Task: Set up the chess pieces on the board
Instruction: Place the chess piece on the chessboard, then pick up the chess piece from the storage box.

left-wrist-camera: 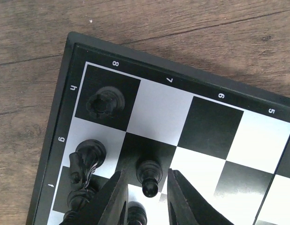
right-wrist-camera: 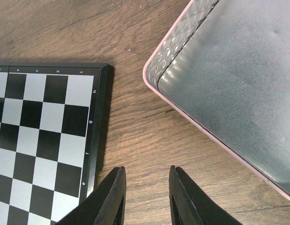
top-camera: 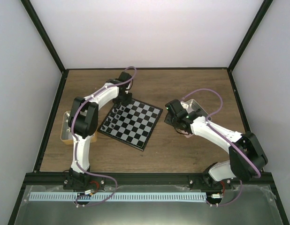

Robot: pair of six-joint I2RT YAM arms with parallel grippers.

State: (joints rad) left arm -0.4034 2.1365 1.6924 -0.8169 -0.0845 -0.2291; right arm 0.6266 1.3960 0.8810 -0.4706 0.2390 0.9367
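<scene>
Board (top-camera: pixel 131 123) lies on the desk (top-camera: pixel 182 150), set at an angle between the two arms. Black pieces (top-camera: pixel 115 115) stand along its left side. Corner square h8 carries a rook (left-wrist-camera: pixel 105 103), and a knight (left-wrist-camera: pixel 86 161) stands beside it on g8. Left end effector (left-wrist-camera: pixel 146 172) hangs over this corner, fingers narrowly parted to either side of a pawn (left-wrist-camera: pixel 149 178) on g7, with a gap visible on each side. Right end effector (right-wrist-camera: pixel 146 167) is moderately parted and holds nothing. It is over bare desk between the board and a pink tray (right-wrist-camera: pixel 182 37).
</scene>
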